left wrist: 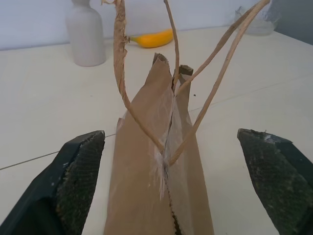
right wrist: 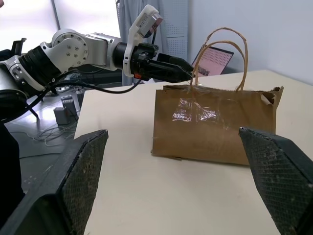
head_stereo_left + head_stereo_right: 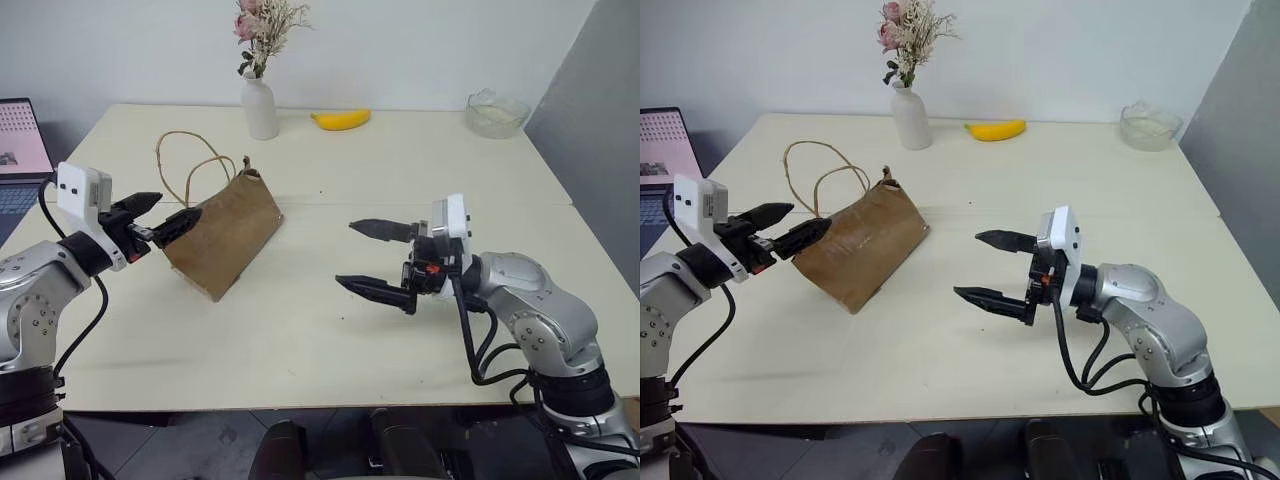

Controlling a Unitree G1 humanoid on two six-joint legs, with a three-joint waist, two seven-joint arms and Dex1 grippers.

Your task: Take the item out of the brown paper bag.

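Fingers of the left gripper (image 3: pixel 166 216) are being held wide apart, level, at the near end of the crumpled brown kraft paper bag (image 3: pixel 228 238); in the left wrist view the two black fingers (image 1: pixel 78 171) are standing on either side of the bag's narrow edge with clear gaps to the paper, so nothing is being gripped; whether a fingertip is brushing the paper in the head views cannot be told. The bag is standing upright on the pale cream table (image 3: pixel 420 160), its thin looped cord handles (image 3: pixel 185 160) rising from the closed top edge, which is pinched together. The small rounded item cannot be seen, and whether it is inside the bag cannot be told. The right gripper (image 3: pixel 362 258) is being held fully spread and empty over the table, well apart from the bag, its fingers pointing toward the bag's broad side. Further back, a white ceramic vase of dried flowers (image 3: pixel 260 105) and a curved yellow banana (image 3: pixel 341 119) are resting on the table.
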